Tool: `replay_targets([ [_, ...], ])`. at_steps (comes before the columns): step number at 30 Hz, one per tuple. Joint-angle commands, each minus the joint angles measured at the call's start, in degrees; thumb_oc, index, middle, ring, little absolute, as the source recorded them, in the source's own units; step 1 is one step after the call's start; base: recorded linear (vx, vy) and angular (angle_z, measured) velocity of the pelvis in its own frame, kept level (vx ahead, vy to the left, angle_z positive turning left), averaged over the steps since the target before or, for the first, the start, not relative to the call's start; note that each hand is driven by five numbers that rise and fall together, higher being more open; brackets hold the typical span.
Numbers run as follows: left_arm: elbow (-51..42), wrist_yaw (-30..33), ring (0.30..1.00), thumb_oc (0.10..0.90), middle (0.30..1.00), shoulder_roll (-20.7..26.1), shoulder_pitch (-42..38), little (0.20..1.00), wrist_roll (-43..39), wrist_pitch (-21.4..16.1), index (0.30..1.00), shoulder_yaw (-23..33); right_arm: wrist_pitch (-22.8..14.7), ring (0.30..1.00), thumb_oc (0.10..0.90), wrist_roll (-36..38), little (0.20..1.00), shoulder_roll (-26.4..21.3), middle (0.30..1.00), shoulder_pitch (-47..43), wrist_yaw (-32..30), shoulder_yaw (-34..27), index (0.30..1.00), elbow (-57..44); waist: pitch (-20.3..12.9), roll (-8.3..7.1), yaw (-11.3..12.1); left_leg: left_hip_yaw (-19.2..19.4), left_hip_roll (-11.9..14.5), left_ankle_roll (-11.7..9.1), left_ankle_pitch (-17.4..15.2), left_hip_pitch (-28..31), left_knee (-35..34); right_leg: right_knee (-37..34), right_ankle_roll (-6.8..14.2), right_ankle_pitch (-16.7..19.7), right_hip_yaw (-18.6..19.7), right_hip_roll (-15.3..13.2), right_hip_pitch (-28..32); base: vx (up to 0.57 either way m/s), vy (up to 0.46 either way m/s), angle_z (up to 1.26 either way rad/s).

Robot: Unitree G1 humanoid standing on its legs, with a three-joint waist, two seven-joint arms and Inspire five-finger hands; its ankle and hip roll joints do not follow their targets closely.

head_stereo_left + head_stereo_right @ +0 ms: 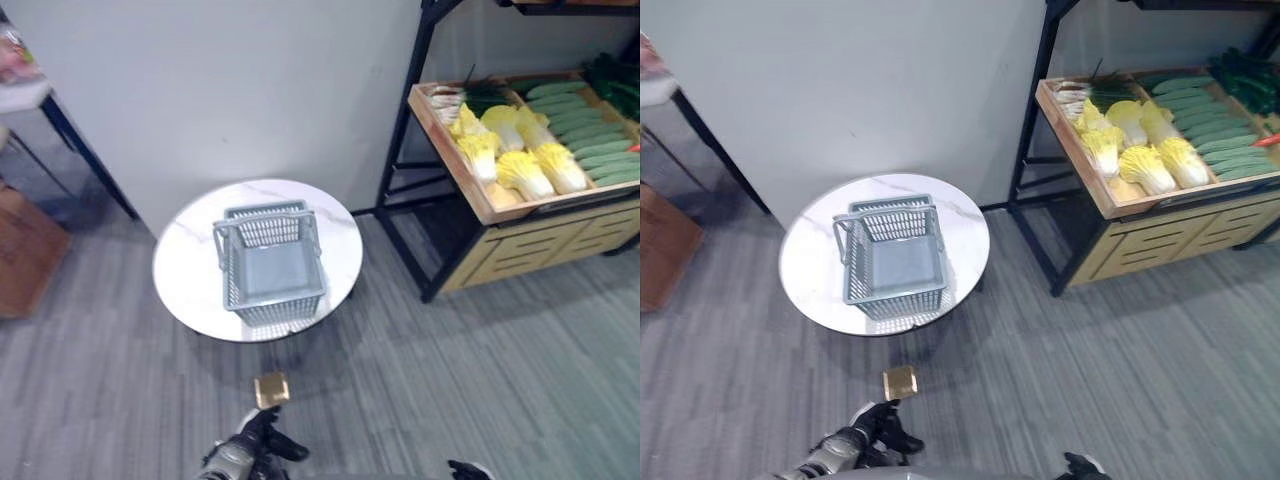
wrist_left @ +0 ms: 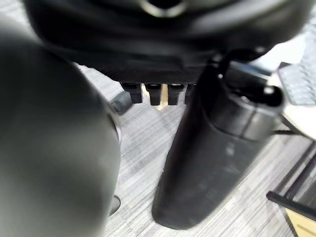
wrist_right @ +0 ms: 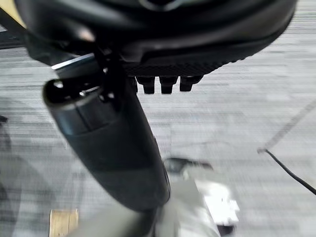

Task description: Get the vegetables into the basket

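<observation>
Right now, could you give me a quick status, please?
Left hand low, empty. Right hand low. Basket empty on round table. Vegetables on shelf.

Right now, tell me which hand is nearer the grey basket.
Left. The left hand hangs low over the floor just below the round table that carries the basket. The right hand sits further off to the right, at the view's bottom edge.

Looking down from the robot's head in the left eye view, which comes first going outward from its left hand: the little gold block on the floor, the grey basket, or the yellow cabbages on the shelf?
From the left hand, low in the left eye view:
1. Gold block, on the floor just past the hand.
2. Grey basket, empty, on the round white table beyond the block.
3. Yellow cabbages, in the wooden shelf tray, far to the right.
</observation>
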Motion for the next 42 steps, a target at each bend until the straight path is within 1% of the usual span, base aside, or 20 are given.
replay_targets([
  [1,-0.43,-0.13,1.000,0.900,1.000,0.24,1.66,1.000,0.67,-0.67,1.000,-1.57,-0.92,1.000,0.900,-1.02,1.000,-2.07,1.000,-3.12,0.34,0.07,1.000,-4.83,-0.85,2.00,1.95,3.94,1.81,-4.84,0.97,0.28,0.47,4.21,7.41,7.84,0.39,-4.19,-1.72,0.22,0.113,-0.55],
  [6,-0.09,-0.15,1.000,0.900,1.000,0.41,1.90,1.000,0.44,-0.62,1.000,-1.18,-1.04,1.000,0.900,-0.89,1.000,-1.08,1.000,-3.76,0.50,0.57,1.000,-6.22,-1.44,0.71,2.34,5.35,-0.52,-3.33,-1.32,1.43,0.47,6.58,9.71,12.54,1.35,-5.79,-3.24,0.17,0.091,-0.30],
  [8,0.52,-0.25,1.000,0.900,1.000,0.83,2.01,1.000,0.61,-0.41,1.000,-0.81,-1.11,1.000,0.900,-0.97,1.000,-0.52,1.000,-3.94,0.84,1.21,1.000,-7.07,-1.64,-0.13,2.75,5.42,-1.82,-2.32,-2.90,2.63,0.47,10.07,11.21,16.19,1.81,-6.18,-4.51,0.17,0.085,-0.10],
  [9,0.52,-0.25,1.000,0.900,1.000,0.84,2.01,1.000,0.61,-0.41,1.000,-0.81,-1.10,1.000,0.900,-0.97,1.000,-0.51,1.000,-3.94,0.84,1.21,1.000,-7.08,-1.64,-0.15,2.81,5.48,-1.83,-2.30,-2.94,2.64,0.47,10.13,11.23,16.17,1.89,-6.20,-4.56,0.17,0.075,-0.18],
  [10,0.63,-0.39,1.000,0.900,1.000,1.14,2.17,1.000,0.84,-0.19,1.000,-0.65,-1.11,1.000,0.900,-0.70,1.000,-0.47,1.000,-3.87,0.96,1.17,1.000,-7.35,-1.08,-0.29,3.09,4.77,-2.66,-1.30,-4.70,4.49,0.48,16.61,11.42,19.13,0.94,-6.20,-6.46,0.08,0.035,-0.19],
  [12,0.70,-0.36,1.000,0.900,1.000,1.30,2.03,1.000,0.83,-0.13,1.000,-0.67,-1.13,1.000,0.900,-0.49,1.000,-0.55,1.000,-4.01,1.04,1.08,1.000,-7.53,-0.66,0.20,3.19,4.69,-2.47,-1.10,-5.01,5.27,0.47,19.64,11.42,21.16,0.47,-5.77,-8.52,0.07,0.070,-0.16],
  [13,0.78,-0.30,1.000,0.900,1.000,1.35,1.86,1.000,0.79,-0.09,1.000,-0.64,-1.10,1.000,0.900,-0.44,1.000,-0.60,1.000,-4.06,1.00,0.91,1.000,-7.53,0.01,0.76,3.33,4.64,-2.45,-0.62,-5.31,5.90,0.47,23.15,11.42,23.20,-1.14,-5.93,-9.75,0.06,0.137,-0.02],
  [15,0.99,-0.38,1.000,0.900,1.000,1.55,1.32,1.000,1.11,0.11,1.000,-1.22,-1.13,1.000,0.900,-0.12,1.000,-0.66,1.000,-4.08,0.97,0.75,1.000,-7.83,1.39,1.80,2.57,3.90,-2.38,-0.25,-6.58,7.60,0.47,27.92,11.42,24.06,-3.87,-6.39,-13.38,0.10,0.154,0.13],
  [17,1.21,-0.60,1.000,0.900,1.000,1.80,1.03,1.000,1.23,0.22,1.000,-1.43,-1.06,1.000,0.900,0.16,1.000,-0.59,1.000,-3.83,0.97,0.46,1.000,-7.96,2.20,1.79,1.72,3.55,-2.72,-0.52,-7.74,9.32,0.47,27.34,10.52,22.44,-8.53,-9.47,-16.52,0.22,0.041,0.23],
  [18,1.60,-0.55,1.000,0.900,1.000,1.88,0.91,1.000,1.25,0.19,1.000,-1.52,-1.07,1.000,0.900,0.34,1.000,-0.50,1.000,-3.66,1.03,0.46,1.000,-7.99,2.57,1.58,1.01,2.89,-2.64,-1.46,-8.08,10.02,0.47,21.86,9.73,19.71,-9.66,-9.50,-18.61,0.29,-0.078,0.23],
  [20,1.93,-0.44,1.000,0.900,1.000,1.82,0.97,1.000,1.27,0.15,1.000,-1.49,-1.14,1.000,0.900,0.38,1.000,-0.42,1.000,-3.66,0.97,0.56,1.000,-7.88,2.97,1.49,0.29,1.83,-2.56,-2.00,-8.41,10.76,0.47,18.37,9.29,17.94,-9.92,-9.08,-18.69,0.22,-0.095,0.27],
  [21,2.43,-0.38,1.000,0.900,1.000,1.68,1.34,1.000,1.49,0.03,1.000,-1.30,-1.17,1.000,0.900,0.38,1.000,-0.05,1.000,-3.45,1.02,0.97,1.000,-7.49,2.66,0.78,-0.49,0.63,-2.73,-2.79,-9.13,11.98,0.47,10.30,9.09,17.38,-8.67,-8.18,-19.26,0.16,-0.080,0.36],
  [22,2.44,-0.38,1.000,0.900,1.000,1.67,1.37,1.000,1.50,0.02,1.000,-1.29,-1.18,1.000,0.900,0.38,1.000,-0.05,1.000,-3.44,1.02,0.99,1.000,-7.47,2.74,0.85,-0.57,0.55,-2.64,-2.83,-9.24,12.14,0.47,10.09,9.09,17.39,-8.81,-8.10,-18.95,0.21,-0.108,0.45],
  [23,2.51,-0.27,1.000,0.900,1.000,1.86,1.34,1.000,1.95,-0.14,1.000,-1.36,-1.20,1.000,0.900,0.13,1.000,-0.10,1.000,-3.57,1.24,1.56,1.000,-7.64,2.57,0.65,-1.38,-0.32,-2.48,-2.96,-9.47,12.51,0.47,8.51,9.20,17.20,-5.22,-6.82,-19.65,0.10,-0.041,0.55],
  [24,2.54,-0.37,1.000,0.900,1.000,1.74,1.55,1.000,1.85,-0.21,1.000,-1.14,-1.30,1.000,0.900,0.26,1.000,0.11,1.000,-3.35,1.24,1.57,1.000,-7.80,2.50,0.58,-0.99,-0.54,-2.25,-3.01,-9.50,13.23,0.47,8.67,9.20,16.37,-4.93,-6.48,-18.89,0.10,-0.051,0.58],
  [35,3.88,-0.04,1.000,0.900,1.000,1.09,2.89,1.000,1.38,0.29,1.000,-0.06,-1.86,1.000,0.900,2.62,1.000,-1.22,1.000,-2.68,-0.06,-0.55,1.000,-6.78,-0.77,1.28,-0.01,-3.01,-1.02,-4.25,-8.91,14.67,0.47,1.87,6.66,12.30,-7.43,-4.26,-9.99,0.04,-0.082,0.16],
  [37,3.59,0.32,1.000,0.900,1.000,1.27,3.57,1.000,0.83,0.08,1.000,0.80,-2.88,1.000,0.900,4.61,1.000,-3.14,1.000,-2.70,-1.14,-2.06,1.000,-14.00,-1.09,1.29,-0.31,-2.96,-0.60,-4.66,-8.52,15.23,0.47,1.66,6.26,11.94,-7.36,-3.50,-9.14,0.00,-0.109,0.01],
  [39,1.87,0.20,1.000,0.900,1.000,1.60,4.62,1.000,0.50,-0.11,1.000,1.61,-3.51,1.000,0.900,2.56,1.000,-7.53,1.000,-0.68,-2.00,-3.44,1.000,-30.25,-1.14,1.22,-0.99,-2.69,-0.32,-5.02,-8.03,15.02,0.47,1.88,6.19,11.88,-7.09,-3.12,-9.35,-0.04,-0.056,-0.09],
  [40,1.84,0.20,1.000,0.900,1.000,1.56,4.68,1.000,0.51,-0.10,1.000,1.57,-3.35,1.000,0.900,2.53,1.000,-7.61,1.000,-0.49,-2.00,-3.49,1.000,-30.51,-1.18,1.27,-0.97,-2.70,-0.31,-5.02,-8.04,15.03,0.47,1.88,6.19,11.87,-7.10,-3.11,-9.34,-0.03,-0.024,-0.09],
  [42,1.12,-0.01,1.000,0.900,1.000,1.68,5.03,1.000,0.65,-0.04,1.000,1.82,-3.82,1.000,0.900,0.73,1.000,-11.33,1.000,0.23,-2.51,-5.04,1.000,-40.88,-1.12,1.19,-1.37,-2.66,-0.22,-5.20,-7.72,14.79,0.47,1.97,6.22,11.87,-7.08,-2.98,-9.33,-0.03,-0.029,-0.03],
])
